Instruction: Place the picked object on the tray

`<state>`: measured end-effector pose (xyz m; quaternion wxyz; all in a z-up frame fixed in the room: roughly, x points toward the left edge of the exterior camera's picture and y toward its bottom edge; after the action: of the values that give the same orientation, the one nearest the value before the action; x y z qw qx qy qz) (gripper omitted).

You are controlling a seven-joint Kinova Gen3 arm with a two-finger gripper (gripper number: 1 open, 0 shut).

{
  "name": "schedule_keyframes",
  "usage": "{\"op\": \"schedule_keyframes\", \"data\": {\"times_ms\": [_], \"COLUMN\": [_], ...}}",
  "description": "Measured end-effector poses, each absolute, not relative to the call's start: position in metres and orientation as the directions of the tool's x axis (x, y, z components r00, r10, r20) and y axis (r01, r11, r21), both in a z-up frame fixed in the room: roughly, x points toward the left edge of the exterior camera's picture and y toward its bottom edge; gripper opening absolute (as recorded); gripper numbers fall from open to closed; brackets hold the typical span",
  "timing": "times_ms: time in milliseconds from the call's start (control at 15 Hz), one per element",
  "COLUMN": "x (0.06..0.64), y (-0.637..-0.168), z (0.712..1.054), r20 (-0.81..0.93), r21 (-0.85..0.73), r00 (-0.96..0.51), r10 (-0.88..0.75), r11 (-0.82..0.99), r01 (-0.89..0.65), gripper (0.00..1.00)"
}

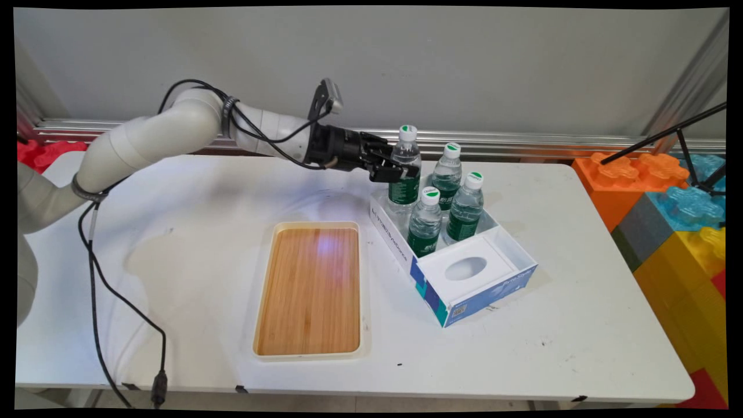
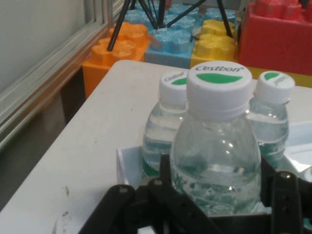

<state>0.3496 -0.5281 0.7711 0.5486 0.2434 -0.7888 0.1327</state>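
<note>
My gripper point(image 1: 400, 169) reaches in level from the left and is shut on a clear water bottle point(image 1: 405, 152) with a white cap and green label, at the back left corner of a white and blue carton box point(image 1: 464, 302). In the hand view the held bottle point(image 2: 217, 146) fills the space between my fingers point(image 2: 283, 192). Three more bottles stand in the box: one point(image 1: 447, 174) to the right, one point(image 1: 466, 206) to the front right, one point(image 1: 425, 222) in front. The box's near part has a white lid with an oval hole point(image 1: 466, 268).
A wooden tray with a cream rim point(image 1: 310, 290) lies left of the box. Large orange, blue and yellow toy blocks point(image 1: 673, 215) stand past the table's right edge, with a black tripod point(image 1: 688, 139) above them. A black cable point(image 1: 96, 302) hangs from the arm at the left.
</note>
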Motion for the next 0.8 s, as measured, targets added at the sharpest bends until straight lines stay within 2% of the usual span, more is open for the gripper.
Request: {"op": "schedule_keyframes", "data": {"times_ms": [800], "x": [0.387], "y": [-0.493], "z": [0.795], "r20": [0.923], "r21": [0.029], "r00": [-0.323], "r10": [-0.210], "r11": [0.875], "r01": [-0.484], "gripper": [0.00]}}
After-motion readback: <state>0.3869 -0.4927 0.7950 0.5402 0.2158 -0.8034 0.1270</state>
